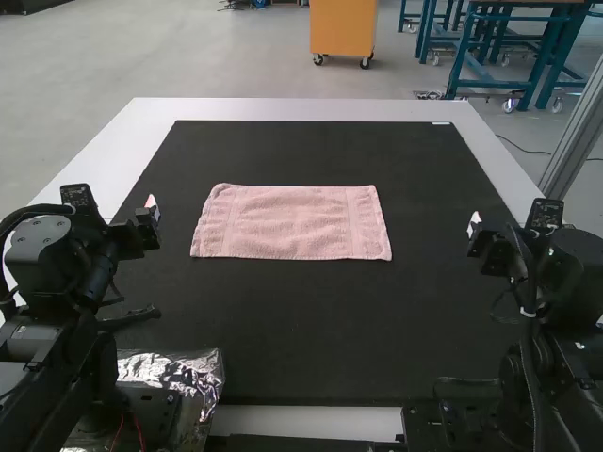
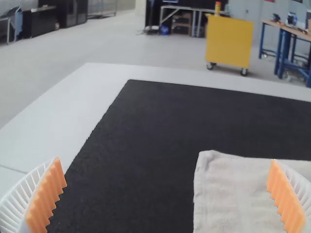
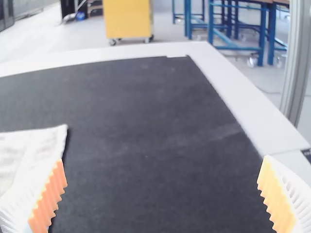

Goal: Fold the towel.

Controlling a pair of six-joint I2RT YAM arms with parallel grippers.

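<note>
Nearest me, lower left of frame: crumpled silver foil [image 1: 203, 377] by the base of the left arm [image 1: 57, 282]. Right arm [image 1: 570, 292] stands at lower right. Left gripper [image 2: 166, 177]: fingers wide apart, nothing between them. Right gripper [image 3: 162, 177]: same, wide and empty. Dark mat [image 1: 301, 330] runs through the middle.

Pink towel [image 1: 292, 221] on the mat, just above frame centre, flat, long axis left to right across the frame, short ends facing the arms. Can't tell if it's one layer or already doubled. No gripper touches it. It lies to the frame-right of the left gripper, close by, and to the frame-left of the right gripper, across a wider gap. So left is nearer; right likely needs the longer reach inward. Folding probably starts with grips at the near corners or short ends. Risk: pinching mat along with cloth.

Farthest: pale table edge [image 1: 301, 108], upper frame, beyond the mat.
</note>
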